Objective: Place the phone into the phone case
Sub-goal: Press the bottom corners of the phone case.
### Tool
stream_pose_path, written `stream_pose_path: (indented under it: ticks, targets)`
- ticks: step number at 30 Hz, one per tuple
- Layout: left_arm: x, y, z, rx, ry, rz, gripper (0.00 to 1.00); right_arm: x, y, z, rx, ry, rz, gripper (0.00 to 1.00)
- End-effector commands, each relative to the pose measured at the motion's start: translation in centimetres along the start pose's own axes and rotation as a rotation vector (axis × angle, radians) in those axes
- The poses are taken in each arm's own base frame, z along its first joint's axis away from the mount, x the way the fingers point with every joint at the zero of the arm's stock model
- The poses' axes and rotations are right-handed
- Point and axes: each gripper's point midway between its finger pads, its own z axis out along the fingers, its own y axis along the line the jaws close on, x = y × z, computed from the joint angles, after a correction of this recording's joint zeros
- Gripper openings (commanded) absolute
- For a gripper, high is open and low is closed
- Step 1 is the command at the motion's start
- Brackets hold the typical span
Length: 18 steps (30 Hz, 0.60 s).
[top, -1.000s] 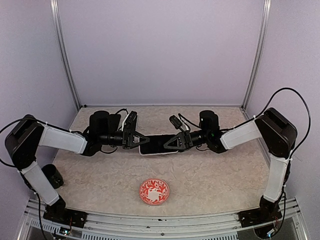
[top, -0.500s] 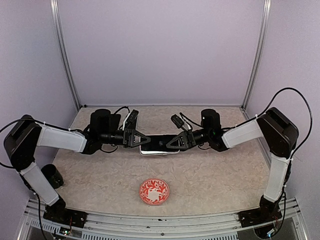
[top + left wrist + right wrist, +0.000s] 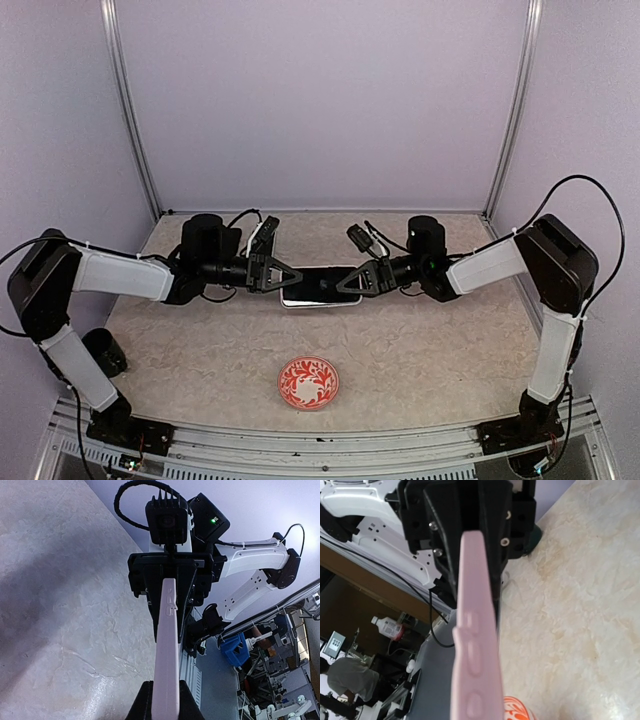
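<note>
While bridging the gap betw. the two sets of fingertips, lying lengthwise and roughly level: phone case (image 3: pixel 320 304), pale rim framing phone (image 3: pixel 322 284), dark face turned up toward top cam.

Clamping case's L short end w/ left gripper (image 3: pixel 287 279), jaws pinched tight on the edge. Clamping R short end w/ right gripper (image 3: pixel 348 284), jaws likewise closed down on the case. Pointing tip-to-tip, w/ only the case's length separating them.

Showing, in left wrist view, case edge-on: running straight out from betw. own fingers (image 3: pixel 142 706) to opp. gripper's jaws, side buttons (image 3: pixel 170 602) sitting partway along, nearer the far hand. Showing, in right wrist view, same thin pale edge running out from the cam to opp. gripper's dark jaws, again gripped at the far end.

Lying below and toward the arm bases from both hands, well apart from the case: red plate (image 3: pixel 308 383) on table (image 3: pixel 430 350). Standing near L arm's lower link, far back from its fingertips: dark cylinder (image 3: pixel 104 351).

Contact betw. case underside and table: not resolvable from these views.
</note>
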Motion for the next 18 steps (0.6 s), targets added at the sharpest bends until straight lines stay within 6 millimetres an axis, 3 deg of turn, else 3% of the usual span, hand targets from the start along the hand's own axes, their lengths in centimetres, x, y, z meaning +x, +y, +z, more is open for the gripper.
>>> stream_pose_path:
  ticks: [1, 4, 8, 10, 13, 18]
  targets:
    - [0.7, 1.4, 0.0, -0.066, 0.022, -0.015, 0.00, -1.3, 2.6, -0.6, -0.043, -0.010, -0.075, 0.00]
    - [0.5, 1.4, 0.0, -0.069, 0.018, -0.015, 0.17, -1.4, 2.9, -0.6, -0.049, -0.018, -0.077, 0.00]
    - [0.4, 1.3, -0.2, -0.072, 0.010, -0.012, 0.47, -1.8, 3.2, -0.7, -0.045, -0.033, -0.096, 0.00]
    - [0.2, 1.2, -0.4, -0.080, -0.001, -0.010, 0.57, -2.2, 3.3, -1.0, -0.033, -0.050, -0.105, 0.00]
    - [0.0, 1.2, -0.7, -0.089, -0.012, -0.009, 0.65, -2.9, 3.5, -1.5, -0.009, -0.080, -0.125, 0.00]
    - [0.5, 1.0, -0.6, -0.073, -0.009, -0.020, 0.66, -3.9, 3.1, -1.9, 0.071, -0.114, -0.157, 0.00]
